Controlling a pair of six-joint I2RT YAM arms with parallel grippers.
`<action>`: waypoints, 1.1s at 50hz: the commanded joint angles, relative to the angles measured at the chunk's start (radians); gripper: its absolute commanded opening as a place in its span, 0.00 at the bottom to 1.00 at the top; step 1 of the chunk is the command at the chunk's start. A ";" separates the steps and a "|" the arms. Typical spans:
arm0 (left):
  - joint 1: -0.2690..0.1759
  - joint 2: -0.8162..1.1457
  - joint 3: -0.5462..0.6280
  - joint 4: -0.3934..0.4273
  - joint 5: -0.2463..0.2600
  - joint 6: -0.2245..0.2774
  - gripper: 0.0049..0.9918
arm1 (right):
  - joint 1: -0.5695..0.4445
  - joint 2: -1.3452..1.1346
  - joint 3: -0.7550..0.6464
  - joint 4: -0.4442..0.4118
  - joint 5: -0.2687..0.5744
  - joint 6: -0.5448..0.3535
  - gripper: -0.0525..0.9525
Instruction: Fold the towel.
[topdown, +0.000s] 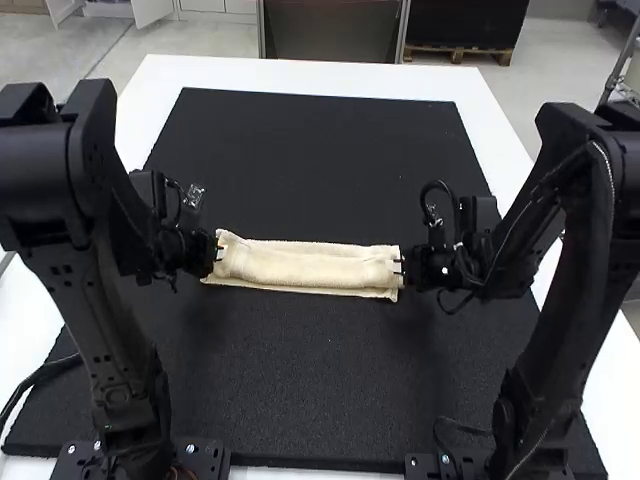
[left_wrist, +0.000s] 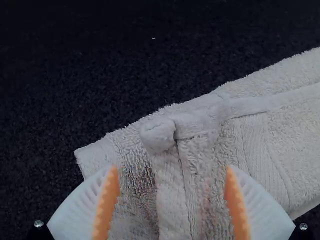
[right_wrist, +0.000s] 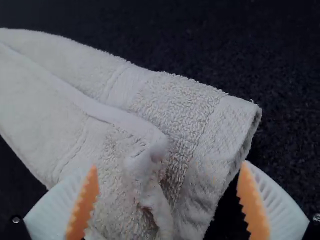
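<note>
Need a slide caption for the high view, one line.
Two robot arms' hands at opposite ends of a folded cream towel on a black mat.

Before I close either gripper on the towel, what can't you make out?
- High view: the towel's layer count; its top layer hides the rest.
- Left wrist view: whether the left gripper touches the towel; the downward angle hides any gap.
- Right wrist view: the same for the right gripper; the towel's far end is cut off by the edge.
- High view: part of the mat, behind the left arm.
</note>
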 joint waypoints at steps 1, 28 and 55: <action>0.013 0.018 -0.014 0.014 -0.006 0.020 0.63 | -0.022 0.017 -0.016 0.033 0.013 -0.014 0.82; 0.013 0.018 -0.018 0.045 0.004 0.008 0.97 | -0.072 0.017 -0.003 0.053 0.022 -0.018 0.94; 0.013 0.018 -0.025 0.048 0.015 0.014 0.97 | -0.025 0.083 0.038 0.055 0.068 -0.017 0.94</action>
